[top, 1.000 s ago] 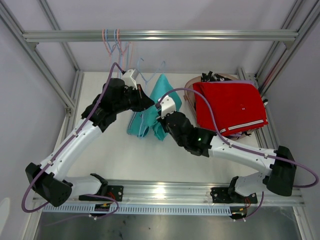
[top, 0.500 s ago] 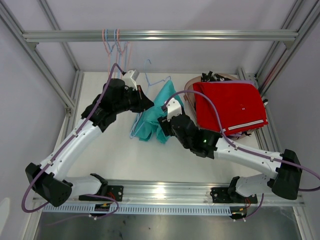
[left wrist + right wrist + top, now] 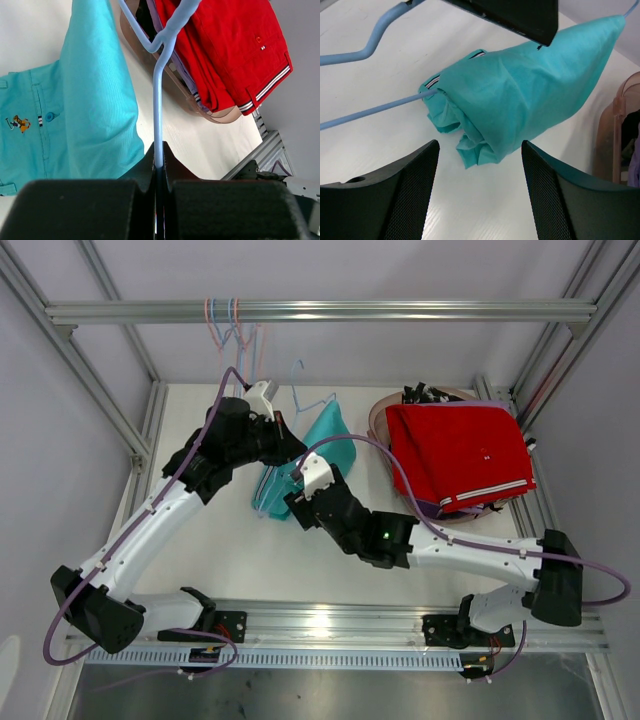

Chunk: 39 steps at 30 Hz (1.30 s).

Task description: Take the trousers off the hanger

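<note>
1. Our left fingers [image 3: 156, 165] are pressed fully together on the wire of the light blue hanger [image 3: 159, 100], just below the point where its neck forks.
2. Our right fingers [image 3: 292, 503] stand wide apart and hold nothing. They are well above the counter [image 3: 250, 560] and point at the lower end of the teal trousers [image 3: 520, 110].
3. The teal trousers hang on that hanger. In the right wrist view its wire enters the cloth at the striped hem, and the bunched lower folds lie just beyond the open right fingers. We cannot tell whether the fingers touch the cloth.
4. In the left wrist view the trousers lie left of the wire, close above the closed fingers, showing a button and a small embroidered figure.
5. From the top camera, the upper end of the trousers rises to a peak on the hanger and the lower end hangs above the counter between the two arms.
6. To the right, well apart from both sets of fingers, red trousers [image 3: 460, 450] with a striped hem lie on top of a pile in a brownish basket [image 3: 378, 420].
7. The counter is white and enclosed by an aluminium frame. A rail [image 3: 400, 310] runs across the back, with several pink and blue hangers [image 3: 235, 325] hooked over it.
</note>
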### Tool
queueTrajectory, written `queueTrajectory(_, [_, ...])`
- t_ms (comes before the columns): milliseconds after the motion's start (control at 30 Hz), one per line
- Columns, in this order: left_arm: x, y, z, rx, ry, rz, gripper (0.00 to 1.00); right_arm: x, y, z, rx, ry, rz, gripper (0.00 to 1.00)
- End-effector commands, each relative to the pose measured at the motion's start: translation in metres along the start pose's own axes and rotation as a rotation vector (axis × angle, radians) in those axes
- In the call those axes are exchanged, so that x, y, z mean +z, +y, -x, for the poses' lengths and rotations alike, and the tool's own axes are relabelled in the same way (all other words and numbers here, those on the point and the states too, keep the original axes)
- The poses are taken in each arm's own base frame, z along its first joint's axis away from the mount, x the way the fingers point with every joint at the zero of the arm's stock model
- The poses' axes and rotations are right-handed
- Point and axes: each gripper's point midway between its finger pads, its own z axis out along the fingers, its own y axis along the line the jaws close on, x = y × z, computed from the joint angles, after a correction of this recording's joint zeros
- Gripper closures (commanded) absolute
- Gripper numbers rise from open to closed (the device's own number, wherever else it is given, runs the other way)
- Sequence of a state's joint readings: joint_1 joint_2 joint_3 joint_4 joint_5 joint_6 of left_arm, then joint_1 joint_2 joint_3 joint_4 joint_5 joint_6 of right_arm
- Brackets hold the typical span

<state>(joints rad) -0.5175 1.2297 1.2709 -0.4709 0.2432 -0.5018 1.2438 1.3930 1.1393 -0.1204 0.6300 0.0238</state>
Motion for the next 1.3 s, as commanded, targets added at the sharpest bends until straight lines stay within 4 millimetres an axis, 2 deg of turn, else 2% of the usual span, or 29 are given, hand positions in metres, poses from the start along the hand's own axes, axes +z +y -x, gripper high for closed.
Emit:
queueTrajectory(0, [-0.018, -0.025, 0.042, 0.026, -0.14, -0.077, 1.0, 0.012, 0.0, 0.02, 0.029, -0.055, -0.058, 0.29])
queueTrajectory(67, [-0.019, -0.026, 0.042, 0.028, -0.142, -0.08, 1.0, 0.02, 0.004, 0.018, 0.018, -0.052, -0.071, 0.29])
queueTrajectory(167, [-0.02, -0.026, 0.043, 0.03, -0.146, -0.08, 1.0, 0.03, -0.004, 0.012, 0.006, -0.041, -0.154, 0.3])
queueTrajectory(367, [-0.021, -0.026, 0.043, 0.028, -0.147, -0.081, 1.0, 0.042, -0.039, 0.008, 0.019, -0.086, -0.32, 0.32])
queueTrajectory(600, [-0.021, -0.029, 0.042, 0.026, -0.141, -0.094, 1.0, 0.056, -0.062, 0.01, 0.048, -0.153, -0.377, 0.34])
queueTrajectory(867, [-0.022, -0.031, 0.042, 0.014, -0.136, -0.108, 1.0, 0.069, -0.07, -0.006, 0.096, -0.195, -0.366, 0.35])
queueTrajectory(1033, [-0.021, -0.03, 0.041, 0.013, -0.134, -0.107, 1.0, 0.082, -0.071, -0.021, 0.201, -0.211, -0.275, 0.34])
queueTrajectory(1267, [-0.021, -0.031, 0.041, 0.013, -0.131, -0.111, 1.0, 0.089, -0.064, -0.023, 0.242, -0.217, -0.219, 0.32])
